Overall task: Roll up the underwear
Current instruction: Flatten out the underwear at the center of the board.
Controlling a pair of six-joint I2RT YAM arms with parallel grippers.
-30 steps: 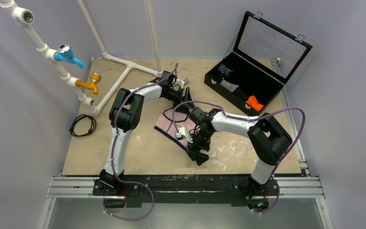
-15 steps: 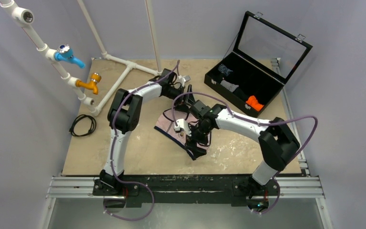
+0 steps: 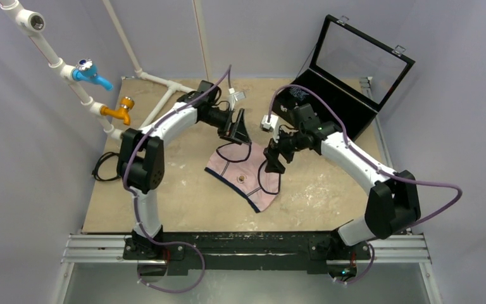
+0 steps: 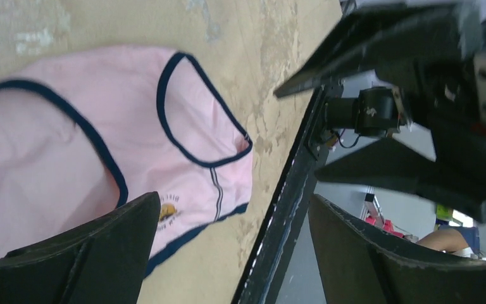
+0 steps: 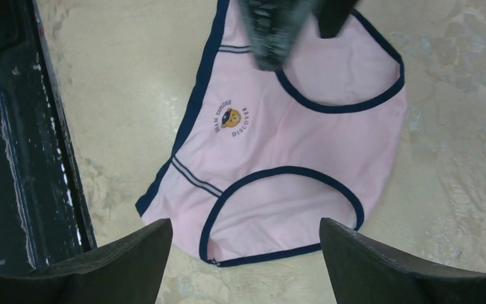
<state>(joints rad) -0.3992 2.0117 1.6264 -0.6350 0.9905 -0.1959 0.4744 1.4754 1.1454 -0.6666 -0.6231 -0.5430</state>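
Underwear (image 3: 243,177): pale pink briefs with navy trim, lying flat and unrolled on the table (image 3: 183,196) near its centre, with both leg openings showing. The right wrist view shows the garment (image 5: 278,139) spread open, with a small printed badge (image 5: 231,118) on the front panel. Left gripper (image 3: 237,130): at 12 o'clock of the garment in the overhead view, over its far edge. Its jaws stand well apart with nothing between them. Its own camera (image 4: 234,202) shows the pink cloth (image 4: 57,152) below the fingers, apparently not in contact. Right gripper (image 3: 272,158): at 2 o'clock of the garment, over its right edge. Its jaws are likewise spread wide and hold nothing, and its camera (image 5: 245,225) looks down on the briefs from above. The two grippers sit near each other but apart. Surroundings: an open black case (image 3: 329,107) at 1 o'clock of the garment, well apart. A coiled black cable (image 3: 109,166) lies at 9 o'clock by the table edge. White pipework with a blue tap (image 3: 92,73) and an orange tap (image 3: 121,111) stands at 10 o'clock.
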